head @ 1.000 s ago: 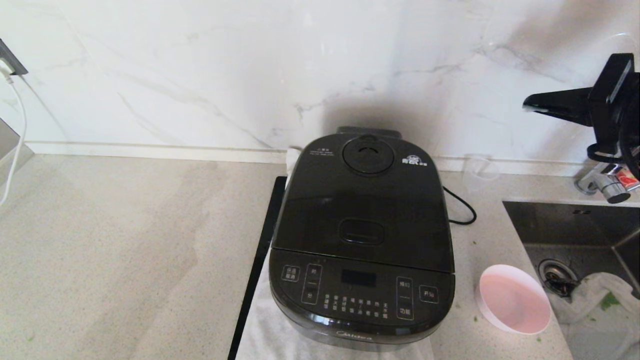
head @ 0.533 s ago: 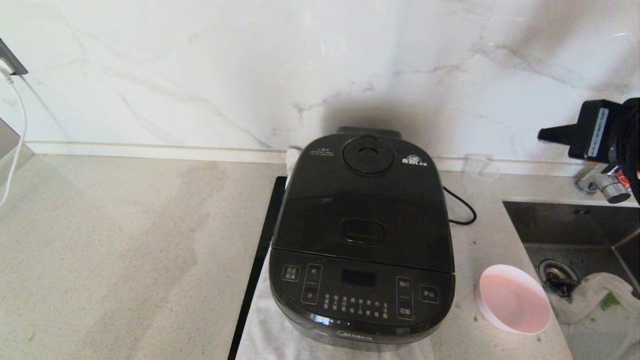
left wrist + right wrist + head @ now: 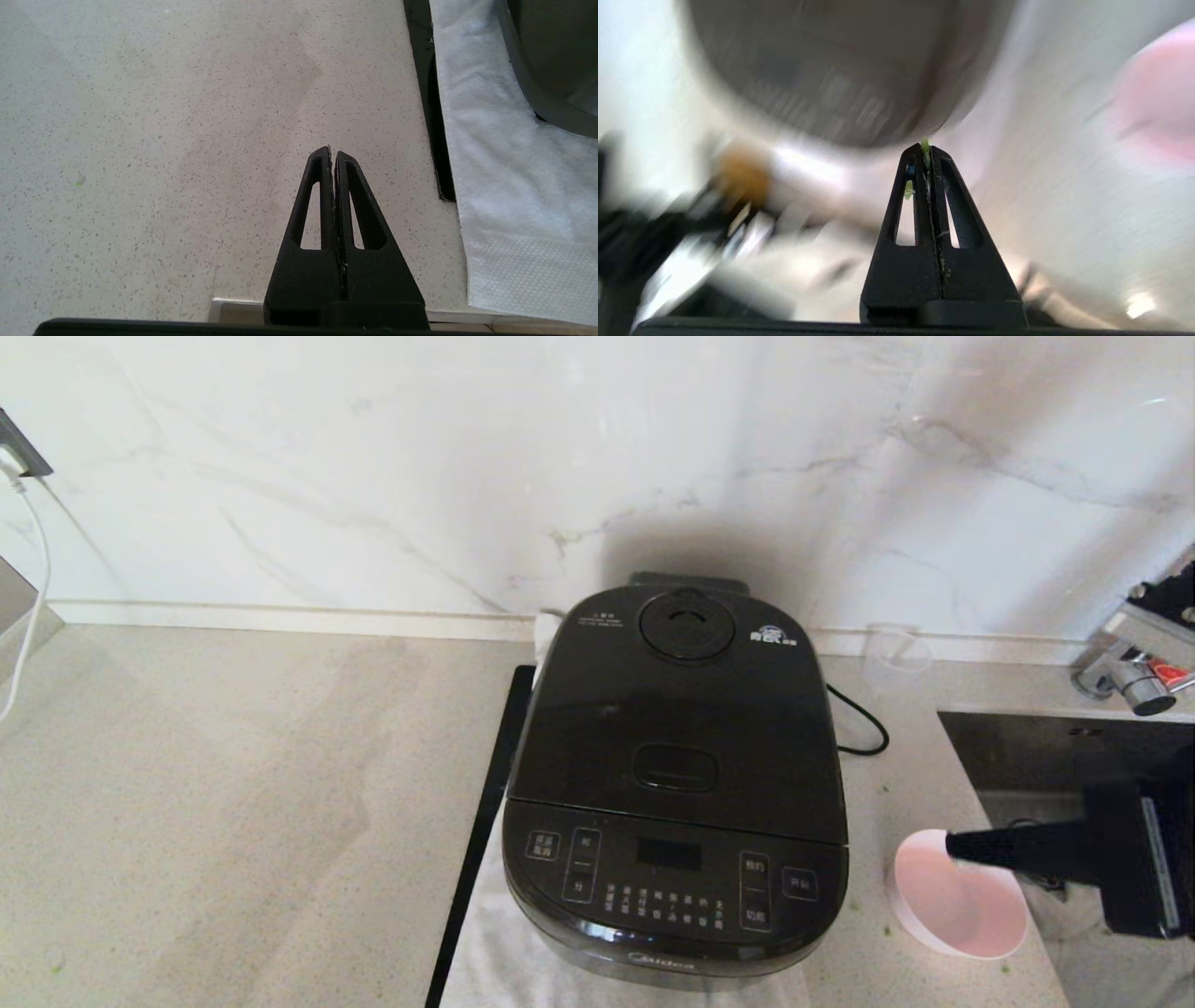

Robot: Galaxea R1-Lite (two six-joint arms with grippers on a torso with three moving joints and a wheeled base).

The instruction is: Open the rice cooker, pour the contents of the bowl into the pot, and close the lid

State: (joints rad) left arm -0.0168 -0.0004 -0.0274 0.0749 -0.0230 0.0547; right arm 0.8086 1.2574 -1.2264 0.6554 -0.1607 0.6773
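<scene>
Three views are before you, starting with the head camera. You see the large glossy black rice cooker (image 3: 674,784) standing on a white cloth (image 3: 509,943) on the speckled beige stone surface (image 3: 233,803), its black hinged lid (image 3: 680,709) down and flush with the body, so the inner pot is hidden from you. Just to the cooker's right sits the small round bowl (image 3: 962,905), white outside and pale pink inside, and you can see no green bits in it. Your right pincer (image 3: 952,847) reaches in from the right edge, with its tip over the bowl's upper rim. Behind it you have the dark steel sink (image 3: 1036,756), and a clear plastic cup (image 3: 894,658) stands by the marble wall (image 3: 467,476).

From the left wrist camera, you see your left pincer (image 3: 332,151) with its two black fingers pressed together on nothing, hanging over bare surface beside the cloth and the cooker's lower edge.

From the right wrist camera, heavily smeared, you see the right pincer's fingers (image 3: 945,196) pressed together, with small bright green bits (image 3: 925,145) stuck at the tip. A pink blur to one side is the bowl.
</scene>
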